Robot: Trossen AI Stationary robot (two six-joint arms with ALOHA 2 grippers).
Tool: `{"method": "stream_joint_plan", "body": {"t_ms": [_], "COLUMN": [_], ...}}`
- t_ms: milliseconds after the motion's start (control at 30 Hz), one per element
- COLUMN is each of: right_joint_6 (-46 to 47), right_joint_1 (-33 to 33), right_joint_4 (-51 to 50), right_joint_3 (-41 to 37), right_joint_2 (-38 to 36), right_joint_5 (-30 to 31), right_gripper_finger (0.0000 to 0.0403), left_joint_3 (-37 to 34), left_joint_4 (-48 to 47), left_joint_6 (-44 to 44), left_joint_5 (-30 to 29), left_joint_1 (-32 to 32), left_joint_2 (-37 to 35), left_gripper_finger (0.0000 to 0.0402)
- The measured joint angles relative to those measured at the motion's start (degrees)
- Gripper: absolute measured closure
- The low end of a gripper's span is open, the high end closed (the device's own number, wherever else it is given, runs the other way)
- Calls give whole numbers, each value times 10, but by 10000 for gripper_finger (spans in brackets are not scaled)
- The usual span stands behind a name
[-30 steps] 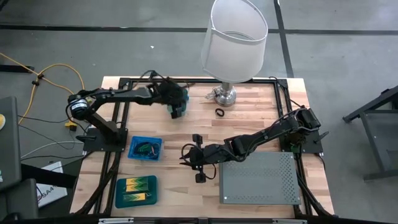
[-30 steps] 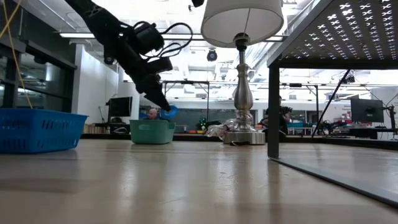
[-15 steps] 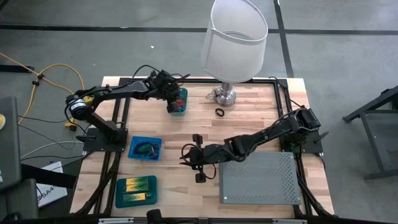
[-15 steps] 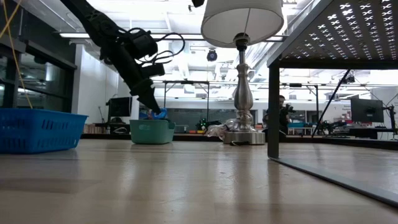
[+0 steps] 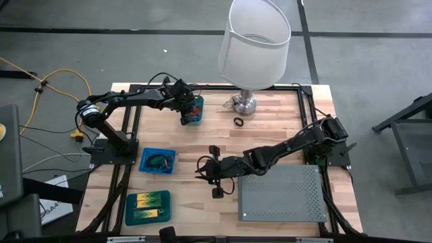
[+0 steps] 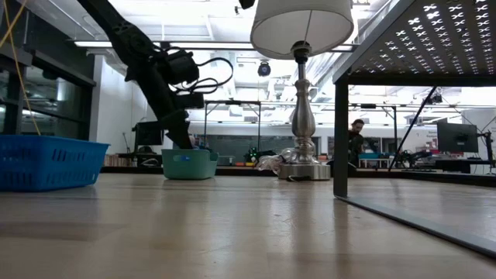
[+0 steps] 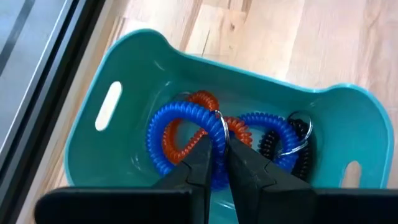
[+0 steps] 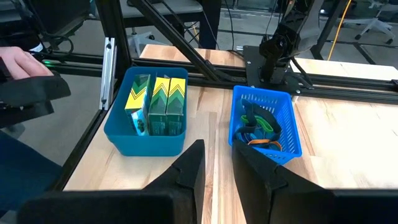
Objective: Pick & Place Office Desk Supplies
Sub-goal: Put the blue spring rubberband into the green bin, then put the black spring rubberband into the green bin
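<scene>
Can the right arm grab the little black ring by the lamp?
Probably yes. The black ring lies alone on bare wood beside the lamp base; the right gripper hovers mid-table, nothing between them.

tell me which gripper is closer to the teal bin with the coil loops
Left. The left gripper is down inside the teal bin, its fingers pinched on a blue coil loop. The right gripper sits mid-table, well away from it.

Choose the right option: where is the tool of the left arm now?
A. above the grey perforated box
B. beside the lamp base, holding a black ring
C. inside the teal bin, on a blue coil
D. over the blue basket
C: the left tool reaches into the teal bin, its fingers pinched together on the blue coil.
</scene>
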Motion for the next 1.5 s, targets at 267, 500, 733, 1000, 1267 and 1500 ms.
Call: {"method": "stream_joint_plan", "body": {"t_ms": [267,500,733,1000,1267,1500], "right_joint_6": [0,0,0,0,0,0], "right_joint_1": [0,0,0,0,0,0], "right_joint_4": [0,0,0,0,0,0], "right_joint_3": [0,0,0,0,0,0], "right_joint_2": [0,0,0,0,0,0], "right_joint_5": [0,0,0,0,0,0], "right_gripper_finger": [334,334,334,334,334,334], "left_joint_3": [0,0,0,0,0,1], "left_joint_4": [0,0,0,29,40,25], "left_joint_6": [-13,-12,-12,1,5,-3], "left_joint_5": [-3,-3,-2,26,36,36], "left_joint_1": [2,2,2,-1,-51,-128], "left_joint_2": [0,0,0,-19,-68,-75], "left_gripper_finger": [347,304,300,299,299,299]}}
